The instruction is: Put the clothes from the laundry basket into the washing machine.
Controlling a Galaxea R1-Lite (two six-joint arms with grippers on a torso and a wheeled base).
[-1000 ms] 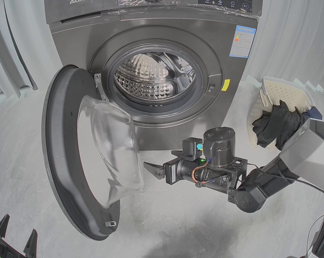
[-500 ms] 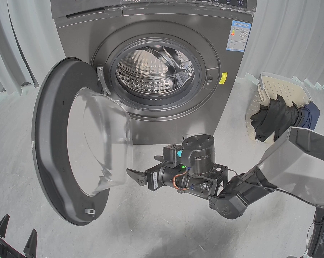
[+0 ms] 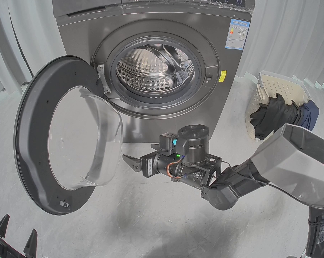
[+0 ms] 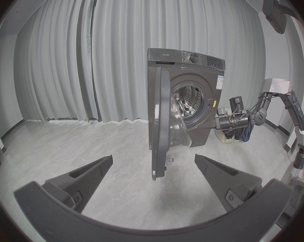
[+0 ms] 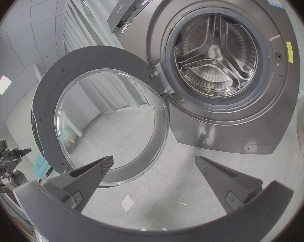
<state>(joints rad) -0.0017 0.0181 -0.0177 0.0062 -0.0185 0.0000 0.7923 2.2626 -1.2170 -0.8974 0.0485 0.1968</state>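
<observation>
Since approx 1 s ago the door [image 3: 36,126] has swung wider on its hinge, and the right gripper [image 3: 129,162] has travelled toward our left w/ it. The whole head view has also shifted a little, so part of that is camera motion.

Going left to right: at the bottom-left corner of the head view we see the left gripper [image 3: 20,223], fingers spread, holding nothing. It sits low & well apart from the work, prob. to keep out of the way. Next comes the round door w/ its clear glass bowl [image 3: 86,140] bulging toward us. It stands wide open, hinged on the machine's left side, which we judge leaves the way to the drum free. Just beside the bowl's edge, the right gripper points at the door, fingers apart & empty; we can't tell if it touches the glass. Centre: the grey front-loading washing machine [image 3: 151,29], no laundry visible in its drum [image 3: 151,72]. Far right: the laundry basket [image 3: 280,86], pale & perforated, on the floor next to the machine, on the right arm's side. The clothes are there: a black garment [image 3: 273,115] draped over the rim, and a navy garment [image 3: 311,113] touching it. We judge nothing is loaded yet; the next step is prob. the right arm turning to the basket.
</observation>
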